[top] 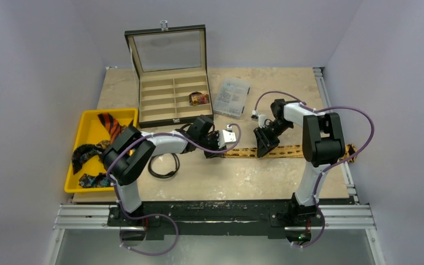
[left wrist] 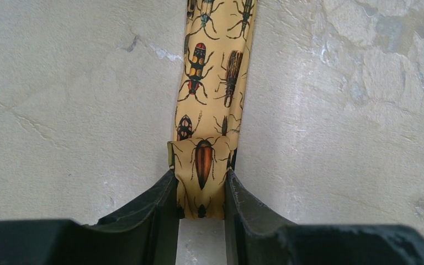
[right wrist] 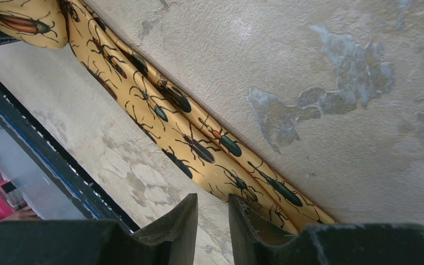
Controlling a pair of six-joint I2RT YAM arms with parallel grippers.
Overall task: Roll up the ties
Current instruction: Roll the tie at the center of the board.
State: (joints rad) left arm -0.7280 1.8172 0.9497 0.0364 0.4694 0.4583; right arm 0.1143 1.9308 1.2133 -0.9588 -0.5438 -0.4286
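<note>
A tan-gold tie (top: pixel 292 150) printed with dark beetles lies flat across the table's right half, running left to right. My left gripper (left wrist: pixel 200 178) is shut on its folded-over left end (left wrist: pixel 201 165), low over the table; from above the left gripper (top: pixel 220 152) sits at the strip's left tip. My right gripper (right wrist: pixel 212 197) hovers over the tie's (right wrist: pixel 199 143) middle with its fingers a little apart and only table showing between them; the strip passes under its right finger (right wrist: pixel 254 218). From above the right gripper (top: pixel 265 147) is over the strip.
A yellow tray (top: pixel 91 130) at the left holds an orange black-striped tie (top: pixel 110 124) and dark multicoloured ties (top: pixel 85 153). An open compartment case (top: pixel 171 96) holds one rolled tie (top: pixel 199 99). A clear plastic box (top: pixel 233 95) lies beside the case. A black cable loop (top: pixel 163 165) lies near the left arm.
</note>
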